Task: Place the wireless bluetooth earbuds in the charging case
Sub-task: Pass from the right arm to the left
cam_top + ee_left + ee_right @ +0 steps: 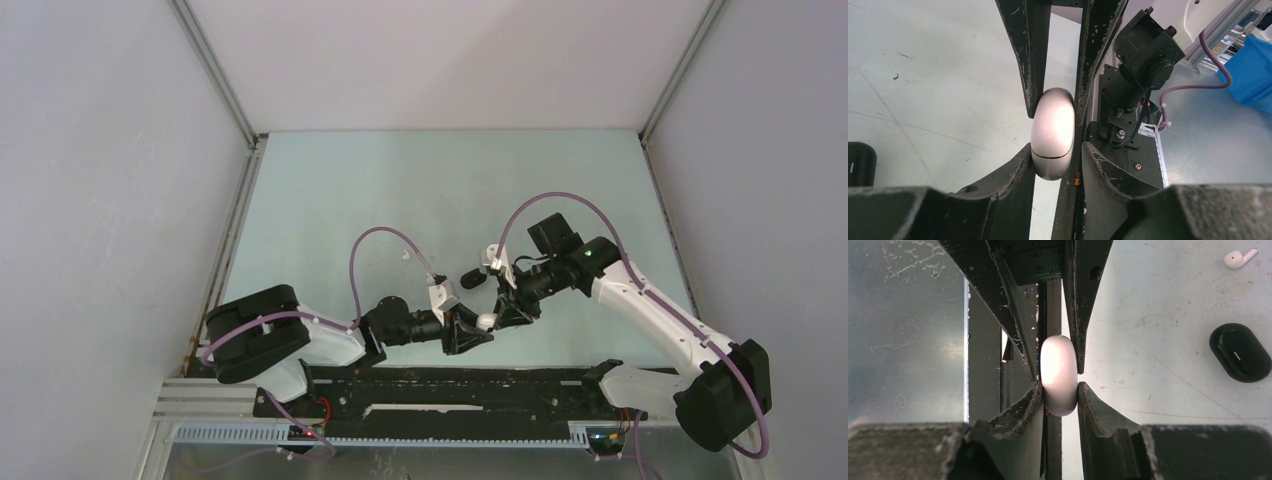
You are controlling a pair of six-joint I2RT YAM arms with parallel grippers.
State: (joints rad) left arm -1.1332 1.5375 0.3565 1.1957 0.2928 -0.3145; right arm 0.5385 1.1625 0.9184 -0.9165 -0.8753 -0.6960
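My right gripper holds one closed white charging case (486,321) above the table, near its front edge. In the left wrist view the case (1053,132) shows its lid seam. My left gripper (1055,160) is open around its lower end, and the right arm's fingers (1029,60) pinch it from the far side. In the right wrist view my right gripper (1059,390) is shut on the same case (1059,372). One white earbud (1239,258) lies loose on the table, seen from above as a small white speck (405,254). No earbud is in either gripper.
A closed black case (470,277) lies on the table just behind the grippers, to the right in the right wrist view (1240,352) and at the left edge of the left wrist view (859,162). The black base rail (450,385) runs below the grippers.
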